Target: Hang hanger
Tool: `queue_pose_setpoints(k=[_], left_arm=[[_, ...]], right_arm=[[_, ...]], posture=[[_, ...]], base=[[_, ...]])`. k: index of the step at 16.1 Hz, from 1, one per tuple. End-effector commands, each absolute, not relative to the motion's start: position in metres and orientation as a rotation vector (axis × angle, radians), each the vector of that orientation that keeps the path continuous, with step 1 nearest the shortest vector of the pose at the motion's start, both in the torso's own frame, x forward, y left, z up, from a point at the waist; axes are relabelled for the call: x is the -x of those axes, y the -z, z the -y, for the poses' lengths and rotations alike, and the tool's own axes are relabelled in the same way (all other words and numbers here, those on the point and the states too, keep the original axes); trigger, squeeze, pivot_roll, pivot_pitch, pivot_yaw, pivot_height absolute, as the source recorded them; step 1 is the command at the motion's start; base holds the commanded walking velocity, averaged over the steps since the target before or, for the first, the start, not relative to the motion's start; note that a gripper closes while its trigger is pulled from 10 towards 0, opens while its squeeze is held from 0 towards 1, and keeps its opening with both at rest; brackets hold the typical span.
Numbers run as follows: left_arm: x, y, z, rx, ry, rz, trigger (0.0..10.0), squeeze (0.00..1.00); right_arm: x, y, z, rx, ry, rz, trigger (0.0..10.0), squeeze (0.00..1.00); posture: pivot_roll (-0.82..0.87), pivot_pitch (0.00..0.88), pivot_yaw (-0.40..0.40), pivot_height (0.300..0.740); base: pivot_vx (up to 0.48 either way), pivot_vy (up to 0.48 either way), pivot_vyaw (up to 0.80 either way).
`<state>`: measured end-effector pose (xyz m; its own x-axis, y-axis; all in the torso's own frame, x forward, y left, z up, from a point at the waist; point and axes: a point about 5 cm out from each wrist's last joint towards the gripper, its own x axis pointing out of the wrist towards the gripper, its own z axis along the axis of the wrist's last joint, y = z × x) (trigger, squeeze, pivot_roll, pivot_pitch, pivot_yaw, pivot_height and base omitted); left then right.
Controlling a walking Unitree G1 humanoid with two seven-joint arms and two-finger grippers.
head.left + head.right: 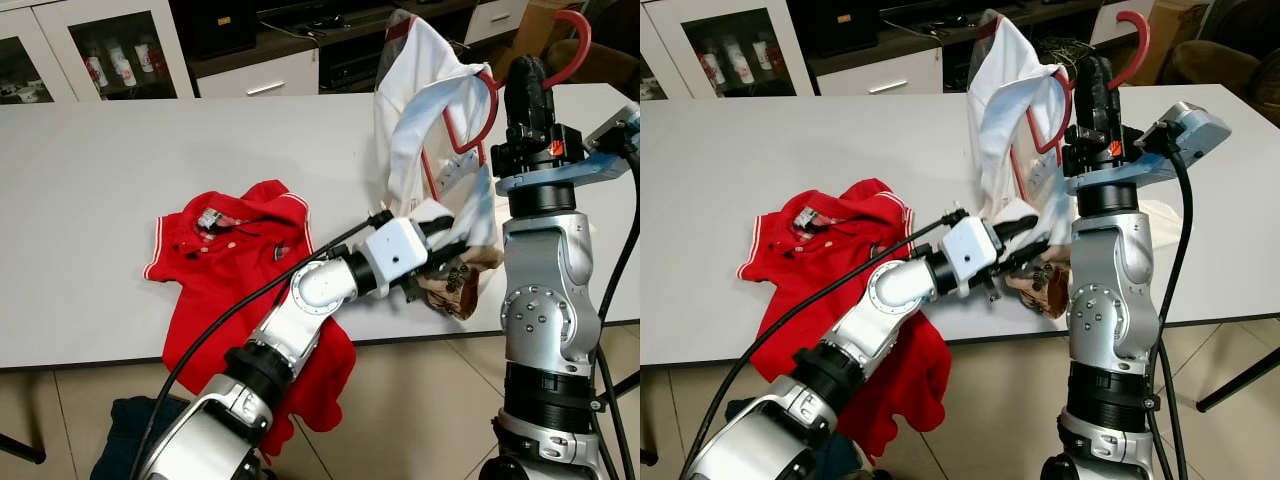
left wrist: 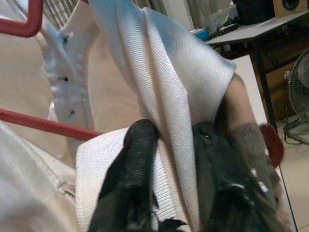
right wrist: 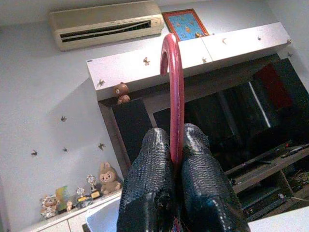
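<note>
Standing upright, red hanger [image 3: 174,92] clamped in right pincer [image 3: 175,162].

The two eye views look forward and down from the head onto the same white table [image 1: 100,160], its near edge crossing both, with cabinets beyond its far edge. The left wrist view sits very close along its black fingers [image 2: 130,183], pressed against white cloth [image 2: 178,82]. The right wrist view faces upward along its fingers [image 3: 154,183], past the red hanger hook [image 3: 174,87] toward a wall and air conditioner [image 3: 106,24].
</note>
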<state>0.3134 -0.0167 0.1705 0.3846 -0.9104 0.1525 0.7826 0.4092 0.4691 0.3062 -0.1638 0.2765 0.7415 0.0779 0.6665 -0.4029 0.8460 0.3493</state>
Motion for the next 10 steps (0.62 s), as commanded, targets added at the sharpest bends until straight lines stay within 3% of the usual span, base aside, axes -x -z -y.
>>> queue_pose_setpoints(k=[1,6,10], left_arm=[[-0.308,-0.164,0.016,-0.387,1.144,0.416,0.0,0.0],[-0.3,-0.152,-0.004,-0.462,1.23,0.442,0.0,0.0],[-0.309,-0.155,-0.029,-0.522,1.212,0.453,0.0,0.0]], right_arm=[[-0.302,-0.284,0.167,-0.501,-0.279,0.734,0.0,0.0],[-0.305,-0.284,0.188,-0.487,-0.297,0.667,0.0,0.0],[-0.308,-0.29,0.21,-0.566,-0.311,0.635,0.0,0.0]], posture=[[-0.01,0.044,0.026,0.74],[-0.01,0.044,0.027,0.74],[0.0,0.039,0.023,0.74]], base=[[0.0,0.0,0.0],[0.0,0.0,0.0],[0.0,0.0,0.0]])
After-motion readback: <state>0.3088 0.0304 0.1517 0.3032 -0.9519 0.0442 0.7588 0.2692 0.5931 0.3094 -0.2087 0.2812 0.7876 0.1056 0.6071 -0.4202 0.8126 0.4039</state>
